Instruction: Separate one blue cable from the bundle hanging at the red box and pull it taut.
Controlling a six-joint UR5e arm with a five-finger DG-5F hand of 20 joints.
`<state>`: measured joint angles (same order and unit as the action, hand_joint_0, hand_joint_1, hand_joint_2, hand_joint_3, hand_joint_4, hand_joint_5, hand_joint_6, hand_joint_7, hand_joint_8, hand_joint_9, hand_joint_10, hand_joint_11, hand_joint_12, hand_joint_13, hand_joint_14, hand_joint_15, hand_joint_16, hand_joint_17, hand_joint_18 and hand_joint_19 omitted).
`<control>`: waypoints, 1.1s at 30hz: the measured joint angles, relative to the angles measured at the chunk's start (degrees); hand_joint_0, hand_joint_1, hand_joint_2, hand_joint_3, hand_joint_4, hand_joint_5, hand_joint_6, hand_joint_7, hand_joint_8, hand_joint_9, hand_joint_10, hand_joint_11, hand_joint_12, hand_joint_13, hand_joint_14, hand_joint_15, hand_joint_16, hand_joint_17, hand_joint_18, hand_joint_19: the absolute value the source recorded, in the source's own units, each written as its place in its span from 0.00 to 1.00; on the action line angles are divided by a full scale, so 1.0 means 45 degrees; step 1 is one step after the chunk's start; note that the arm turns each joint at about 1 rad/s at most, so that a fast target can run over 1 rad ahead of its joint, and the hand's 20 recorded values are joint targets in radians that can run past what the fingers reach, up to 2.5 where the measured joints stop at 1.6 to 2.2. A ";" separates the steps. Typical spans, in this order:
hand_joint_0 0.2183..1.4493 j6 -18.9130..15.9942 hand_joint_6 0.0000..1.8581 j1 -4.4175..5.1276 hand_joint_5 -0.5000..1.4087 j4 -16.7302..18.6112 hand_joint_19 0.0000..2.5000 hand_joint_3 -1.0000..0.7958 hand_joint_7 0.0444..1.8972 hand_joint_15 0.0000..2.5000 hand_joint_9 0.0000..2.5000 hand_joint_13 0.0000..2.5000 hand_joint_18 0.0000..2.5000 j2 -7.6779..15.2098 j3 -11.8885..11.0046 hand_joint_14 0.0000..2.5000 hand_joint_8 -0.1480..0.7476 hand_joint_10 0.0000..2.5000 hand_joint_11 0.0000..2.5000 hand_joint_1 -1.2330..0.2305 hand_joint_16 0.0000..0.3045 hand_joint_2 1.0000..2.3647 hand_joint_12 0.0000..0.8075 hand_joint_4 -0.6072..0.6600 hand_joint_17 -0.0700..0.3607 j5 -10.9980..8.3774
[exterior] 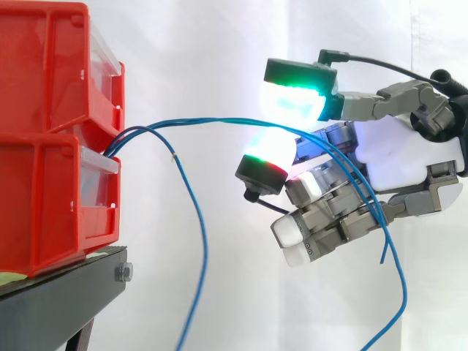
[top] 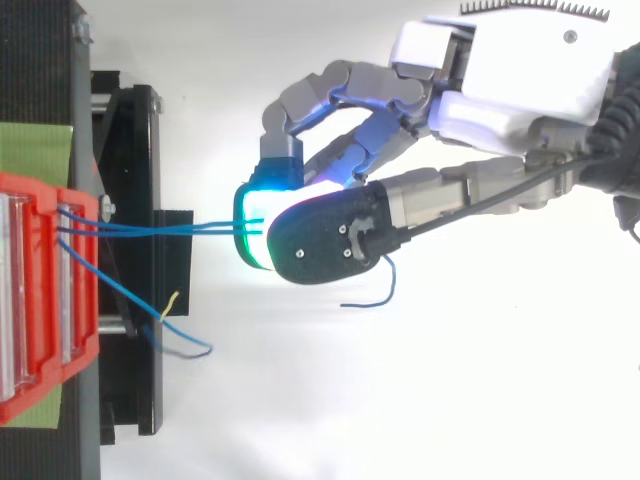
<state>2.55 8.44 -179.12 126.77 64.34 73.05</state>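
Blue cables (exterior: 219, 121) run level from red bins (exterior: 44, 183) — hand (exterior: 409, 157) apparently pinches two.

Red bins (exterior: 51, 139), blue cables (exterior: 191, 201), white-and-grey hand (exterior: 409, 157), fingertips (exterior: 292, 99) glowing green and white, one edged red, black stand (exterior: 58, 303), plain white curtain (exterior: 219, 44), green sheet (top: 35, 150).

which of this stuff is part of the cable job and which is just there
Job:
blue cables, two running into the hand, one hanging loose
red bins they come from

Just there:
black stand
green mat under the bins
white curtain
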 measured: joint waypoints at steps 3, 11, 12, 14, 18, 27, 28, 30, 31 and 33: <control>0.35 0.0000 0.48 0.0000 0.16 0.0000 0.16 0.41 0.60 0.17 0.40 0.32 0.20 -0.0003 0.0000 0.01 0.46 0.01 0.33 0.33 0.10 0.02 0.35 0.52 0.32 -0.0002; 0.44 0.0000 0.50 -0.0003 0.15 0.0000 0.14 0.28 0.54 0.17 0.38 0.30 0.21 -0.0006 -0.0007 0.01 0.44 0.01 0.33 0.25 0.10 0.00 0.34 0.52 0.33 -0.0003; 0.44 0.0000 0.50 -0.0002 0.15 0.0000 0.14 0.28 0.54 0.16 0.38 0.30 0.21 -0.0006 -0.0005 0.01 0.45 0.01 0.33 0.25 0.10 0.00 0.34 0.52 0.33 -0.0003; 0.43 0.0000 0.50 -0.0002 0.15 0.0000 0.14 0.28 0.54 0.16 0.38 0.30 0.21 -0.0009 -0.0005 0.01 0.44 0.01 0.33 0.23 0.10 0.00 0.34 0.53 0.33 -0.0003; 0.40 0.0000 0.50 -0.0005 0.15 -0.0008 0.13 0.28 0.54 0.16 0.38 0.30 0.21 -0.0050 -0.0004 0.01 0.44 0.01 0.33 0.21 0.10 0.00 0.33 0.54 0.32 -0.0003; 0.13 0.0000 0.47 -0.0024 0.17 -0.0311 0.15 0.28 0.49 0.16 0.40 0.31 0.23 -0.0175 -0.0004 0.01 0.52 0.01 0.30 0.36 0.16 0.00 0.43 0.60 0.41 0.0002; 0.14 0.0000 0.46 -0.0030 0.18 -0.0365 0.15 0.28 0.50 0.16 0.41 0.32 0.23 -0.0193 -0.0004 0.01 0.52 0.01 0.29 0.42 0.16 0.00 0.43 0.60 0.41 0.0007; 0.17 0.0000 0.45 -0.0036 0.18 -0.0453 0.15 0.28 0.51 0.16 0.41 0.31 0.23 -0.0221 -0.0002 0.01 0.51 0.01 0.29 0.50 0.15 0.00 0.42 0.59 0.40 0.0020; 0.21 -0.0001 0.44 -0.0044 0.18 -0.0510 0.17 0.28 0.54 0.17 0.41 0.31 0.21 -0.0244 -0.0003 0.01 0.50 0.01 0.29 0.56 0.14 0.00 0.40 0.57 0.38 0.0026; 0.25 0.0000 0.44 -0.0062 0.18 -0.0598 0.17 0.28 0.56 0.17 0.41 0.30 0.20 -0.0282 -0.0004 0.01 0.49 0.01 0.29 0.57 0.13 0.00 0.38 0.56 0.36 0.0038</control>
<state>2.55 8.16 -181.81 125.50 64.32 73.22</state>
